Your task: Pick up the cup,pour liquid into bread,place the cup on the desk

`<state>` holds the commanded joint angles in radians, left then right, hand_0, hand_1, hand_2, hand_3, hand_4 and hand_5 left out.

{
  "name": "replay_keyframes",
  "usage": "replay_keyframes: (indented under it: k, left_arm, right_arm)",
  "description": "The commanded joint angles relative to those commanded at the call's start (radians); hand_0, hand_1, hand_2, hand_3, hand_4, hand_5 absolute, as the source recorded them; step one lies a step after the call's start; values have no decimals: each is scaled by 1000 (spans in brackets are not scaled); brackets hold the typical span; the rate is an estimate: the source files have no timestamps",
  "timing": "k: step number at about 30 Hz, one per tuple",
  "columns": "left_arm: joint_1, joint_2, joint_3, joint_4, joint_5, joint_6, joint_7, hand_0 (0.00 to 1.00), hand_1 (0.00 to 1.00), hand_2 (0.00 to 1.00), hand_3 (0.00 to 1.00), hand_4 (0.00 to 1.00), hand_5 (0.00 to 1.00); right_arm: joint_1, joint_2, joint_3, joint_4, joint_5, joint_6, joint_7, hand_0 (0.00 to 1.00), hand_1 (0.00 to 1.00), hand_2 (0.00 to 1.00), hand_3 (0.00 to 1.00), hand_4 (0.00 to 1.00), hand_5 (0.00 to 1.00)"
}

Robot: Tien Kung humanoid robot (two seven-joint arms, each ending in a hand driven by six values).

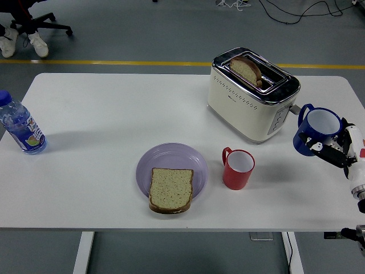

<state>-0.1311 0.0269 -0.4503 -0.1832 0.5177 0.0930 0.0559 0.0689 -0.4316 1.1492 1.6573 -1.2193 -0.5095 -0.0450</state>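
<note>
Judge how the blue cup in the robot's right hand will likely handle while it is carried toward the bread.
The blue cup looks rigid and glazed, so it may slip in the right hand. It is held from one side and upright, but contents, if any, could spill if it tips. Its handle points away from the fingers, unused.

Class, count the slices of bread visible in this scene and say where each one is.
2. One brown-crusted bread slice lies flat on the round lilac plate; another slice stands in a slot of the cream toaster. The second slot's contents cannot be seen.
</note>
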Motion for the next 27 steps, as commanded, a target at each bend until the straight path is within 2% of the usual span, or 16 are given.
replay_keyframes:
  k: [1, 4, 6, 11, 15, 20, 22, 27]
  left_arm:
    - [0, 0, 0, 0, 0, 0, 0, 631, 603, 656, 552, 377, 988]
    - [-1, 1, -2, 1, 2, 0, 0, 631, 603, 656, 552, 377, 988]
    - [-1, 2, -2, 1, 3, 0, 1, 631, 600, 657, 556, 379, 989]
    - [-2, 3, -3, 1, 3, 1, 1, 631, 600, 657, 556, 379, 989]
    - [-2, 4, -6, 2, 5, 2, 1, 632, 596, 658, 555, 378, 993]
    - [-3, 4, -6, 2, 5, 4, 0, 632, 587, 659, 559, 379, 998]
    - [-4, 4, -6, 2, 5, 4, 0, 632, 587, 659, 559, 379, 998]
    - [-5, 4, -4, 3, 4, 5, 0, 633, 583, 658, 559, 379, 998]
  right_arm:
    - [1, -2, -1, 8, -3, 2, -11, 248, 296, 466, 502, 825, 104]
    - [48, -27, -34, 56, -40, 72, -118, 248, 296, 466, 502, 825, 104]
    - [79, -37, -57, 63, -59, 97, -167, 232, 284, 465, 503, 804, 94]
    - [168, -53, -123, 63, -89, 150, -210, 232, 284, 465, 503, 804, 94]
    - [236, -56, -185, 54, -95, 169, -224, 230, 285, 468, 504, 785, 76]
    - [345, -30, -287, 30, -135, 191, -259, 218, 275, 464, 503, 779, 75]
    - [359, -26, -298, 26, -140, 193, -264, 218, 275, 464, 503, 779, 75]
    - [459, 37, -365, -25, -214, 189, -286, 209, 266, 459, 501, 777, 76]
